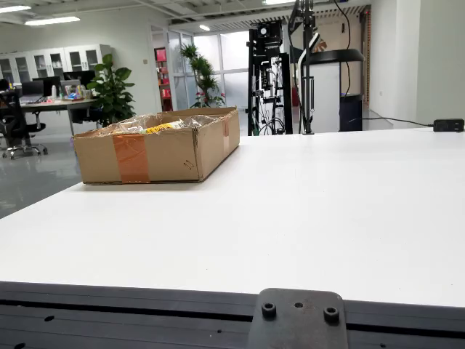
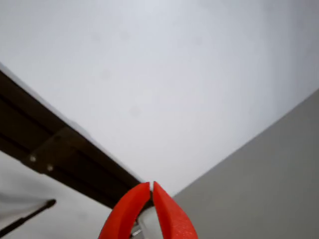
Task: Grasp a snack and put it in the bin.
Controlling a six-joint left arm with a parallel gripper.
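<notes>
A cardboard box (image 1: 156,149) stands on the white table (image 1: 327,211) at the left in the side view, lined with clear plastic and holding a yellow snack pack (image 1: 161,127) among wrapped items. No arm or gripper appears in that view. In the view that rides on the gripper, my gripper (image 2: 151,188) shows two red fingers (image 2: 127,214) with their tips pressed together, nothing between them. It hangs over the bare white tabletop (image 2: 149,74) near a dark table edge (image 2: 75,154). No snack shows below it.
A dark metal rail with a bolted bracket (image 1: 298,320) runs along the table's near edge. A black power brick (image 1: 448,125) and cable lie at the far right. Grey floor (image 2: 269,189) shows past the table corner. Office desks, plants and an equipment rack stand behind.
</notes>
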